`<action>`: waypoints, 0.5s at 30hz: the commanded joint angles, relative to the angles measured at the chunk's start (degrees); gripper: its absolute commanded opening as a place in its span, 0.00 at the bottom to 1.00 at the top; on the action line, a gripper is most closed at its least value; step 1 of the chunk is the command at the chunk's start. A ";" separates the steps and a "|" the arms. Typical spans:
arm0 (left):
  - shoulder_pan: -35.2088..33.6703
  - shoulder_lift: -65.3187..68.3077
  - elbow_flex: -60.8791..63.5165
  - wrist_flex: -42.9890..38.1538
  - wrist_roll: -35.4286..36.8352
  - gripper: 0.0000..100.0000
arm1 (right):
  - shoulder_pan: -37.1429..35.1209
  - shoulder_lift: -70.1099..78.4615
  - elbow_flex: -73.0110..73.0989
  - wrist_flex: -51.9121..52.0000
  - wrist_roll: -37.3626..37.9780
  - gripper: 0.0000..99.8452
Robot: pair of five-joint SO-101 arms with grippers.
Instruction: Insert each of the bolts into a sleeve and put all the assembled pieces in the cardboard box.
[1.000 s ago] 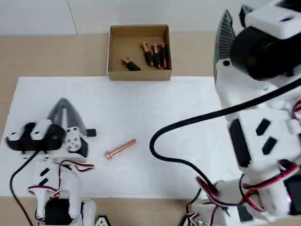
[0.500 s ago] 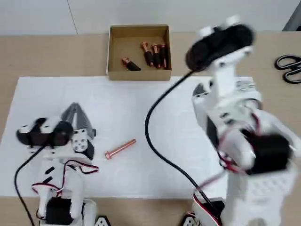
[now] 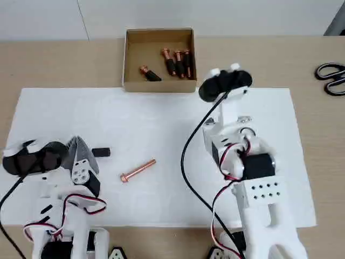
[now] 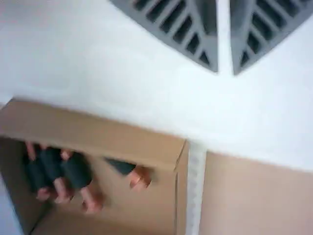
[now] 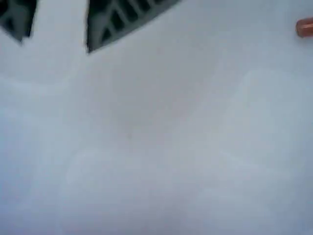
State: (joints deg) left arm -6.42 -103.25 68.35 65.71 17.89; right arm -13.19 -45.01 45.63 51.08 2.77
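A copper bolt (image 3: pixel 138 170) lies loose on the white paper (image 3: pixel 161 124), and its end (image 5: pixel 305 27) shows in the right wrist view. A small black sleeve (image 3: pixel 101 152) lies just left of it, beside my left gripper (image 3: pixel 79 147). That gripper (image 4: pixel 224 72) is shut with only a thin slit between its grey fingers and holds nothing. The cardboard box (image 3: pixel 129 59) at the back holds several bolts in sleeves (image 3: pixel 177 63), which also appear in the left wrist view (image 4: pixel 63 171). My right gripper (image 5: pixel 54 44) hangs open over bare paper.
The right arm's body (image 3: pixel 242 156) stands over the right half of the paper, its black cable (image 3: pixel 186 162) looping toward the middle. Scissors (image 3: pixel 331 75) lie on the wooden table at the far right.
The right arm came down from close to the camera and folded over the right part of the paper. The left arm drew back a little toward the front left. Bolt and sleeve stayed put.
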 commanded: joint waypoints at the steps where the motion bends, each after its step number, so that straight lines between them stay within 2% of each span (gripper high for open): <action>1: -0.79 5.01 -3.82 2.81 0.26 0.01 | -0.04 -1.71 4.48 -4.70 -0.44 0.08; 10: -3.08 32.00 -25.63 8.00 -0.44 0.01 | -0.13 -1.71 10.55 -11.12 -0.35 0.08; 15: -2.99 49.49 -36.79 14.24 -13.19 0.01 | -0.22 -1.71 12.22 -13.23 -0.35 0.08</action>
State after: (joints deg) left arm -9.32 -63.16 38.55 77.49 11.38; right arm -13.19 -45.27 58.11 39.38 2.77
